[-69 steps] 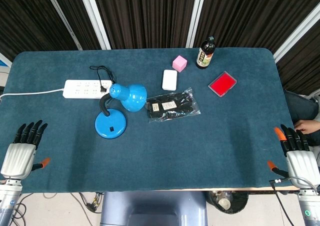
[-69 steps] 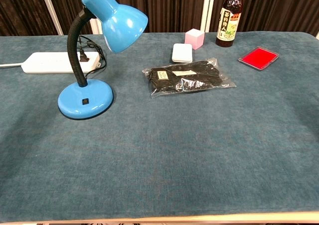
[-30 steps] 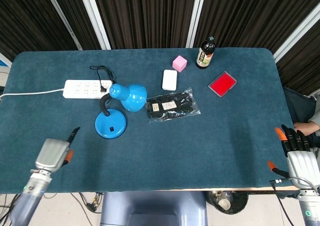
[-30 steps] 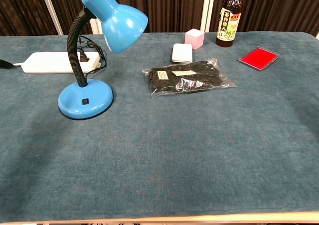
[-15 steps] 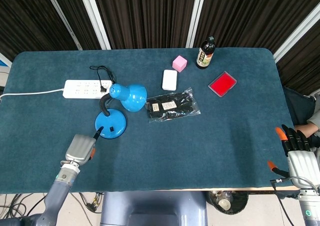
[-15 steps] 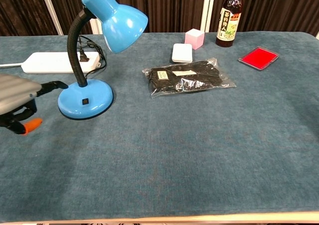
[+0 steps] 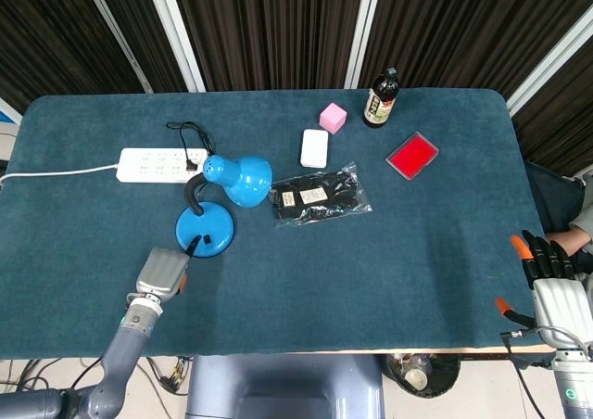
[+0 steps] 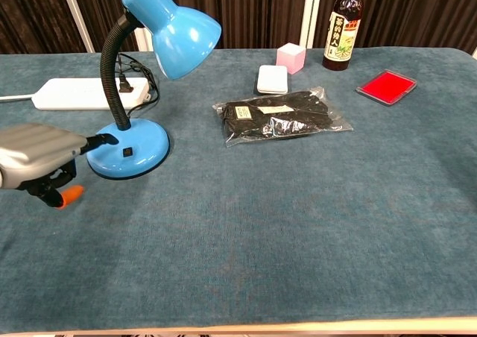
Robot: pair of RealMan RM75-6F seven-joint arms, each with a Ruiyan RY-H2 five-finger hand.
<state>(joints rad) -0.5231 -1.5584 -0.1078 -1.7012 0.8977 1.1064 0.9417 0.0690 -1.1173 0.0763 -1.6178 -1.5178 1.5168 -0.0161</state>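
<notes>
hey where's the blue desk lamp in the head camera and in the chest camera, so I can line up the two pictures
Head view: the blue desk lamp stands left of centre, its round base just ahead of the left robot hand.
Chest view: the lamp fills the upper left, with the left robot hand at its base.
Shared landmark: the white power strip behind the lamp.

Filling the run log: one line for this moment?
left hand: fingertip over lamp base | right hand: idle, table edge
</notes>
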